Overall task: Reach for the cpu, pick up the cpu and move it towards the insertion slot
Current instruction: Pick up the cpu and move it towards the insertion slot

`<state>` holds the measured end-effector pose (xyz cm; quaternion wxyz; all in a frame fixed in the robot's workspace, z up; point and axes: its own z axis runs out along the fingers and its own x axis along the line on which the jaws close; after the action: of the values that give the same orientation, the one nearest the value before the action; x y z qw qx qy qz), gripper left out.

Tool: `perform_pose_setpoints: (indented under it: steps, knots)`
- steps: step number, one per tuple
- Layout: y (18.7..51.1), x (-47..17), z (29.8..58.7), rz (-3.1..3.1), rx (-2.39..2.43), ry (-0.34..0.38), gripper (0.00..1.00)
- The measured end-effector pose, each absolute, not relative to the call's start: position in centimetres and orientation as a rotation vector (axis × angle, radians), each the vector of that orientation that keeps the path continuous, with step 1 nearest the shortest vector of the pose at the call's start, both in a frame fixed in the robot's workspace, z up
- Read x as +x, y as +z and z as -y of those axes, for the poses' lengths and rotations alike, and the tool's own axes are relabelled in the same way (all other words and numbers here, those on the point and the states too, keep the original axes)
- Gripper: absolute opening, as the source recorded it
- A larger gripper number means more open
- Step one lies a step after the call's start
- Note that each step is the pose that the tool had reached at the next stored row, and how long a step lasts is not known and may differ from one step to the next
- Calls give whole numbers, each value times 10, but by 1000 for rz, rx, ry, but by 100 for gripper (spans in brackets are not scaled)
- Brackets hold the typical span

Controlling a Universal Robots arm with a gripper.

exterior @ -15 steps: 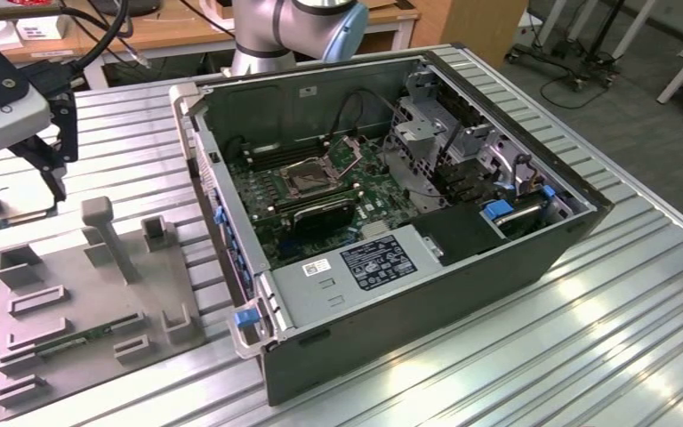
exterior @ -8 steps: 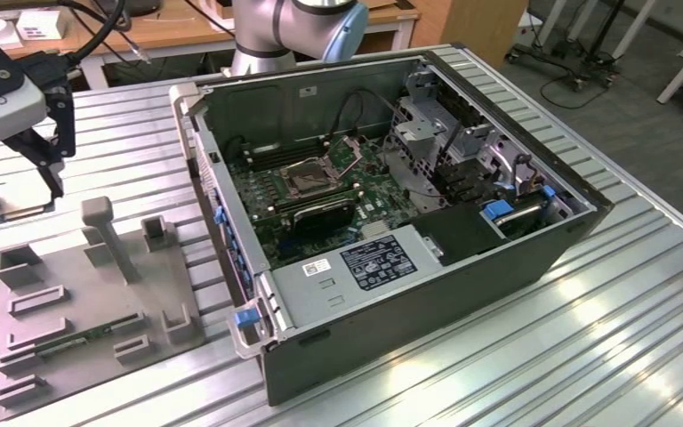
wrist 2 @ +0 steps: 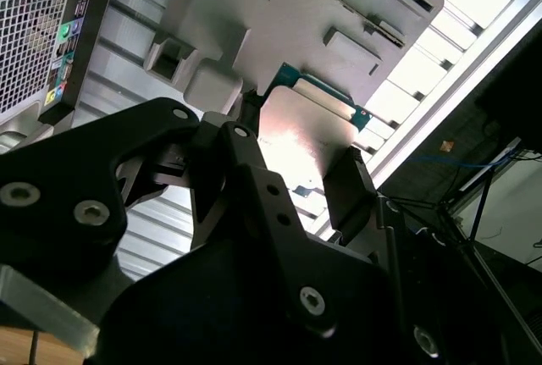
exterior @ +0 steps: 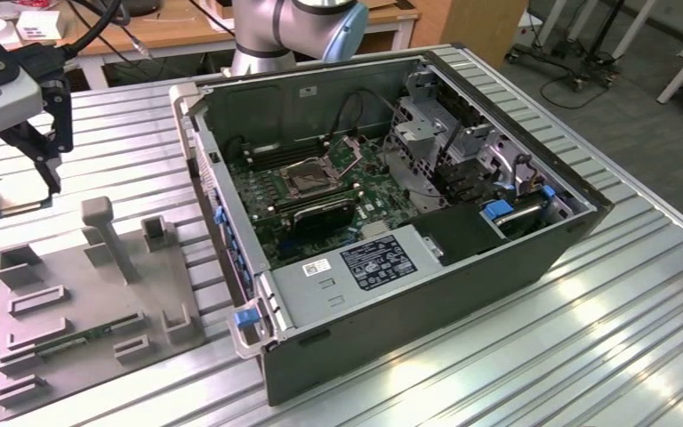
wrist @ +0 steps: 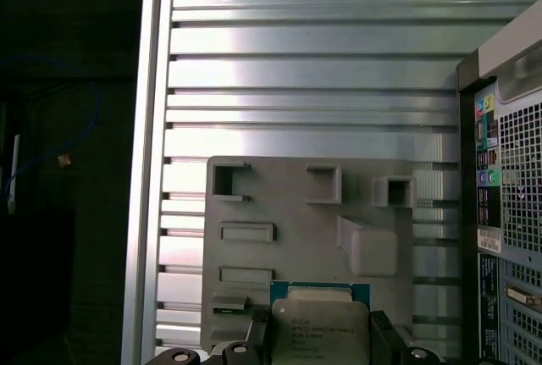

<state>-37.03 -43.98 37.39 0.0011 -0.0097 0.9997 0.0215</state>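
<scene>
Spreading across the scene, a ribbed metal table (exterior: 579, 347) carries an open computer case (exterior: 437, 294) and, at the exterior view's left, a grey plastic holder (exterior: 68, 294). Inside the case the socket (exterior: 309, 178) sits with its silver frame and dark centre uncovered, I think so that a chip can go in from above. The gripper (exterior: 15, 197) hangs beside the holder, well apart from the case. Its fingers (wrist 2: 351, 187) are about half open on the chip (wrist: 320, 318), pressing two opposite edges, so the flat metal top stays about level and free. The chip seems lifted off the table.
</scene>
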Motion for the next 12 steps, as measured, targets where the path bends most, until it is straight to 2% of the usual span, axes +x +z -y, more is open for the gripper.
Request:
perform_pose_setpoints:
  steps: [12]
  knots:
    - [374,-366,440,-3139,-30,67,54]
